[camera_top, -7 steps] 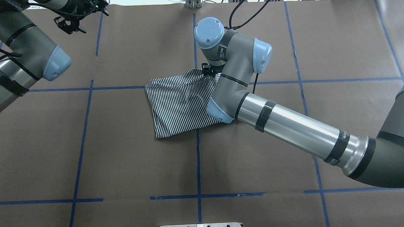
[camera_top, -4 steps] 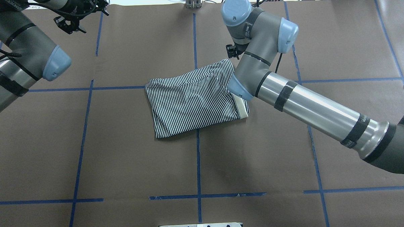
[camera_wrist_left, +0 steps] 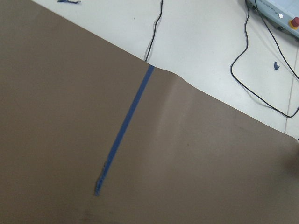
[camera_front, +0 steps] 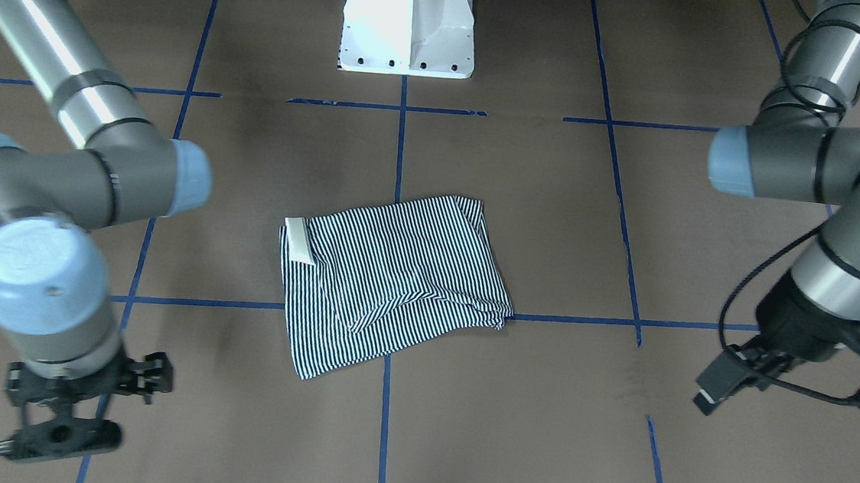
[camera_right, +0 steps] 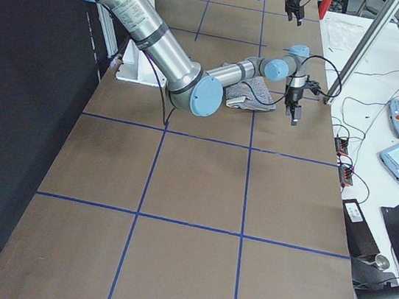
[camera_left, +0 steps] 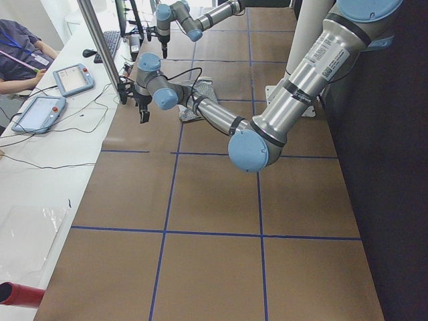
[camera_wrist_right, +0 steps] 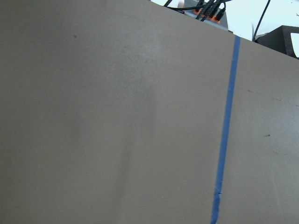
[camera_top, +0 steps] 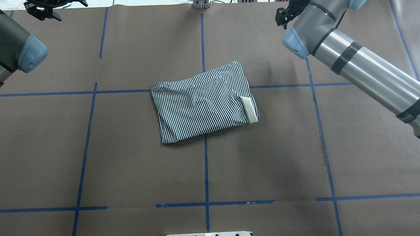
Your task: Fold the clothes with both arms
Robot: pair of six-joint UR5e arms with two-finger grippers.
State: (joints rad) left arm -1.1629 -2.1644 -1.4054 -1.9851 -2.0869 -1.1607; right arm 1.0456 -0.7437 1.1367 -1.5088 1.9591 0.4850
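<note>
- My right pincer [camera_front: 61, 427] has pulled off the shirt [camera_top: 202, 102] to the counter's [camera_top: 127, 162] far edge; empty, and spread wide.
- My left pincer [camera_top: 50, 3] has backed off too, spread wide.
- Shirt lies folded mid-counter; task looks finished.

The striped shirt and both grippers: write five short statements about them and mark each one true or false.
1. The shirt lies folded on the table, with the left gripper and the right gripper both apart from it. True.
2. The right gripper is clamped on the shirt's collar. False: it hangs over bare table and holds nothing.
3. A white collar shows at the shirt's edge on the robot's right. True.
4. The left wrist view shows the shirt's stripes. False: it shows only brown table cover, a blue tape line and cables beyond the edge.
5. The shirt lies across a crossing of blue tape lines. True.
</note>
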